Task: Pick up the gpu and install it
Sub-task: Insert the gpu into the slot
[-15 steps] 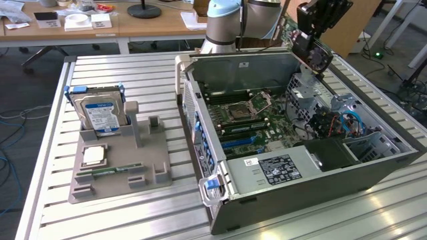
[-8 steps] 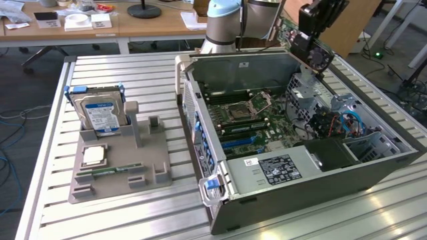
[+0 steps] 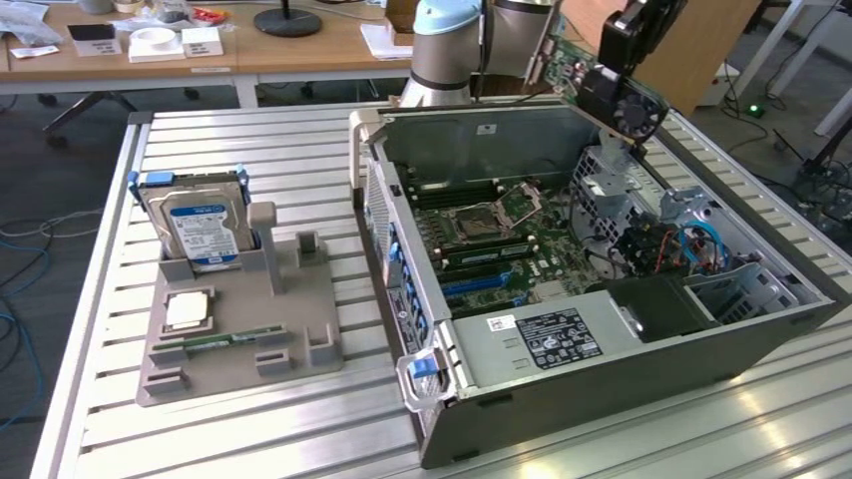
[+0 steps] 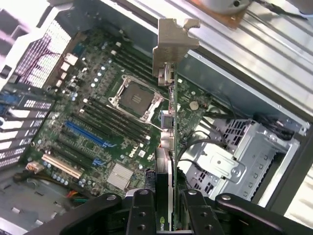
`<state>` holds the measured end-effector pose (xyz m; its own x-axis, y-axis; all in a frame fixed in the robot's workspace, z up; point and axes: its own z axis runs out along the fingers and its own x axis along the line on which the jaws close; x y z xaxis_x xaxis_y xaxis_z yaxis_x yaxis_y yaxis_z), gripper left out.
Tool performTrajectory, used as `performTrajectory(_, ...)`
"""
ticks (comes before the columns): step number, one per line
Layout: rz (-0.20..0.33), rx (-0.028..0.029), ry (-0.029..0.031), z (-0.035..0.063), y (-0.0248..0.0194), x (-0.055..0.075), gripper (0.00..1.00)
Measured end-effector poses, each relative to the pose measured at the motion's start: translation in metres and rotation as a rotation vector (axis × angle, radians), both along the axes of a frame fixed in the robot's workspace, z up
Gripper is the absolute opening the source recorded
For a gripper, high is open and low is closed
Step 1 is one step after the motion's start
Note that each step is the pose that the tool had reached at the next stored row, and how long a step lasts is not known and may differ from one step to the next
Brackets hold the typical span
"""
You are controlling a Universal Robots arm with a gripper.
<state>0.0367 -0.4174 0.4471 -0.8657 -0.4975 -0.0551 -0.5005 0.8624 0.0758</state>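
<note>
Robotics lab, slatted metal bench [image 3: 266, 419], wooden desks [image 3: 309, 56] (cluttered)

Your silver, pale-blue-capped jointed arm [image 3: 446, 45] stands upright at the back of the exterior view, and its upper part reaches toward the exterior view's right. Your black two-finger gripper [image 4: 168, 218] is up in the air, pointing down at a slight tilt. Its black bolted fingers [image 4: 143, 213] press in from both sides, jaws narrow, clamped on the thin black gpu card with a silver metal bracket [image 4: 173, 44]. The card is held edge-on, bracket end farthest from your wrist.
</note>
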Motion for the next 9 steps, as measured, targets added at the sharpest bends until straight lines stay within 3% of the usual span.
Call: performTrajectory(9,0.164,0.0001,0.0001,-0.0005,0.0000,0.0000,0.26)
